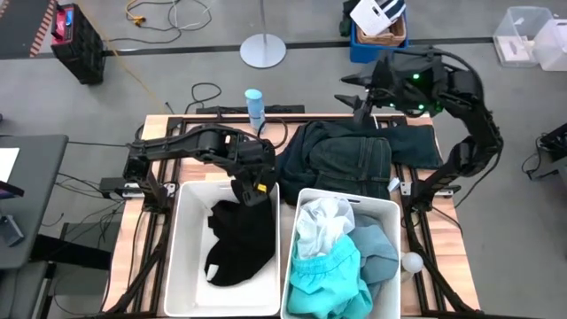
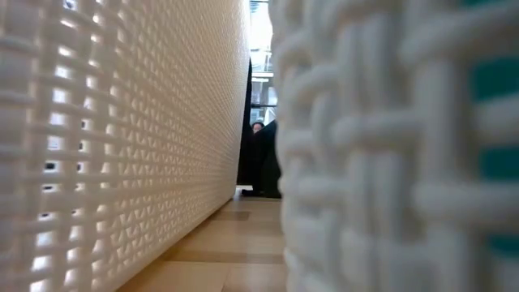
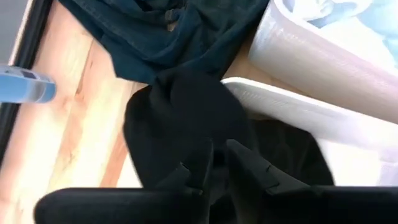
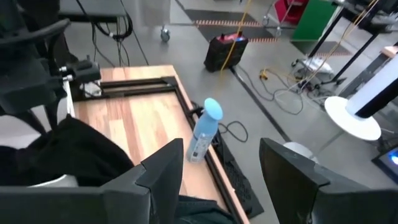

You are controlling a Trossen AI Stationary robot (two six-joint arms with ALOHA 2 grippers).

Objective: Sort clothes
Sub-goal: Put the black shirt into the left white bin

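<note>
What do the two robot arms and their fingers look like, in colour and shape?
Both arms are dark and jointed. The left arm carries a small yellow mark near its gripper. The right arm shows green lights near its gripper. The fingers are flat, dark and angular.

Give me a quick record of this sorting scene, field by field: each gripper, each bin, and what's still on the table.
left gripper: over the left bin's back rim, shut on the black garment
right gripper: raised past the table's far edge, open, empty
left bin: black garment draped into it
right bin: white garment, turquoise garment, grey-blue garment
still on table: dark green garments, behind the bins
other: blue bottle upright at the table's far edge
</note>
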